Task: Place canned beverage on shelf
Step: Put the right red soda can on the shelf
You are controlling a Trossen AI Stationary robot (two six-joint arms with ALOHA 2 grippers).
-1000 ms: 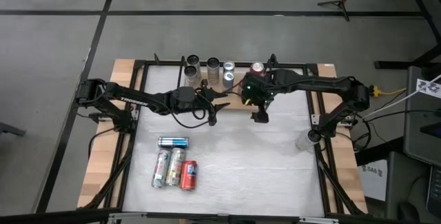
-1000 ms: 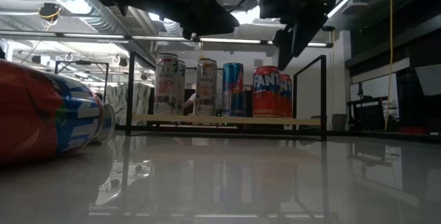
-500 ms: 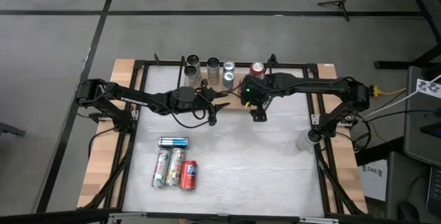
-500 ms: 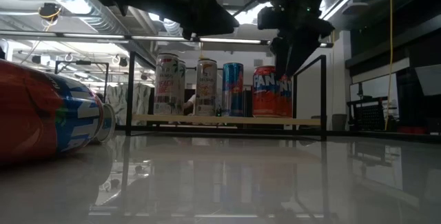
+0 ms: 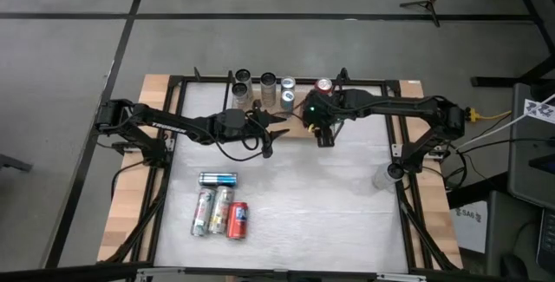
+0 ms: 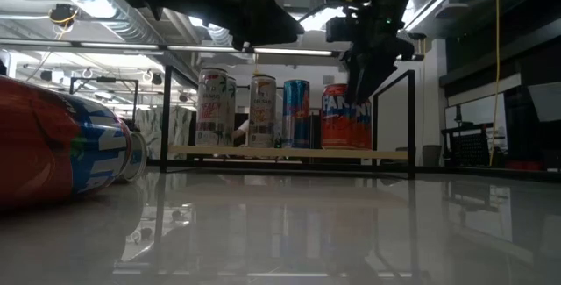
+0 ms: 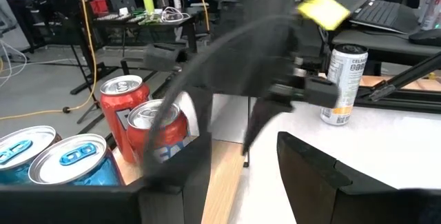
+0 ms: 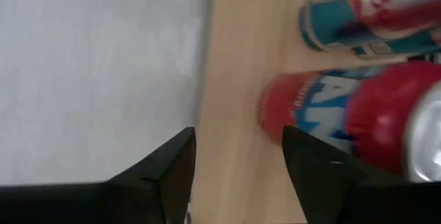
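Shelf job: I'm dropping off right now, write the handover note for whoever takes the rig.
Left gripper: open, empty, waiting at the front edge of the shelf.
Right gripper: open, empty, raised just in front of the red Fanta can.
Done: the Fanta can and the other cans stand upright on the shelf.
To do: four lying cans wait on the near table; one silver can stands by the right arm's base.

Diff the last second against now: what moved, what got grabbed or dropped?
The right tool pulled back toward the shelf and its fingers narrowed with nothing between them; the red Fanta can stands free on the shelf. Unchanged: the left tool, the other shelf cans, and the four cans lying on the table.
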